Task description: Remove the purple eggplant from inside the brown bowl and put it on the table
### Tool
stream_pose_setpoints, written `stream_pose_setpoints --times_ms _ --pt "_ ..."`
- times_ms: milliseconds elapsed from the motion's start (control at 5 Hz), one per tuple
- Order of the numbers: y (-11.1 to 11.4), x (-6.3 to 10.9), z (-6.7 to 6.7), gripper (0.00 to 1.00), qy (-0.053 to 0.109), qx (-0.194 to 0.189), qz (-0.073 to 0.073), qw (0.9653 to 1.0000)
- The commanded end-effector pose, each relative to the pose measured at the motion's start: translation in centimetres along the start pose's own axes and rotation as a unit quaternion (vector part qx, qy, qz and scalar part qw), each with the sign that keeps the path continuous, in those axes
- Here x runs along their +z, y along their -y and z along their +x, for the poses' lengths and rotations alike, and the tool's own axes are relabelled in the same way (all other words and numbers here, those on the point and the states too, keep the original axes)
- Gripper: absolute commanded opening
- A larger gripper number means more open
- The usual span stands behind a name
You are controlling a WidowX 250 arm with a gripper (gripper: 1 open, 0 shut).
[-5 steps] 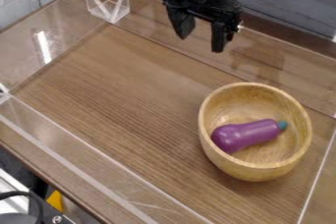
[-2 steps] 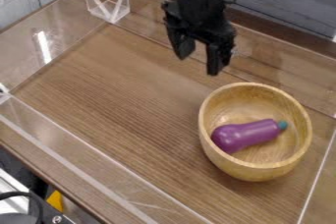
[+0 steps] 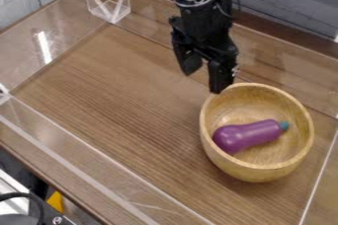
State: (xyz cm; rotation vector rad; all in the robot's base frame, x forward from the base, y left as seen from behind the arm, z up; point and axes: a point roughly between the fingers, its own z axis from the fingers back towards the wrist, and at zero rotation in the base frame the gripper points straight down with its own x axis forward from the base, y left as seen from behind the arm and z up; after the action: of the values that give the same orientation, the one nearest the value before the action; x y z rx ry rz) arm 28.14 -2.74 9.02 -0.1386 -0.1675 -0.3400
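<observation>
The purple eggplant (image 3: 250, 134) lies on its side inside the brown bowl (image 3: 298, 154), stem end pointing right. The bowl sits on the table (image 3: 119, 91) at the right. My black gripper (image 3: 209, 72) hangs open, pointing down, just above the bowl's upper-left rim. Nothing is between its fingers. It is apart from the eggplant, up and to the left of it.
Clear plastic walls (image 3: 53, 41) run along the table's edges at the left, front and back. A folded clear plastic piece (image 3: 109, 4) stands at the back left corner.
The gripper has come down and toward the bowl, from the back of the table to just above the bowl's rim. Its jaws stayed open. The eggplant and bowl have not moved.
</observation>
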Motion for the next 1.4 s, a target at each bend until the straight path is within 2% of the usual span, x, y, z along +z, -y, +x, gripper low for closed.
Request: stream_pose_setpoints --times_ms 0,200,400,600,800,1200 --pt "1.1 0.9 1.3 1.00 0.013 -0.035 -0.002 0.9993" --pt "3.1 0.6 2.4 1.00 0.008 -0.085 -0.014 0.9963" --pt "5.5 0.1 3.6 1.00 0.000 -0.130 -0.024 0.9913" --pt "6.7 -1.5 3.5 1.00 -0.010 -0.148 -0.031 0.9884" --pt "7.3 -2.9 3.0 1.00 -0.022 -0.166 -0.031 0.9854" --pt "8.4 -3.8 1.5 1.00 -0.043 -0.172 -0.028 0.9837"
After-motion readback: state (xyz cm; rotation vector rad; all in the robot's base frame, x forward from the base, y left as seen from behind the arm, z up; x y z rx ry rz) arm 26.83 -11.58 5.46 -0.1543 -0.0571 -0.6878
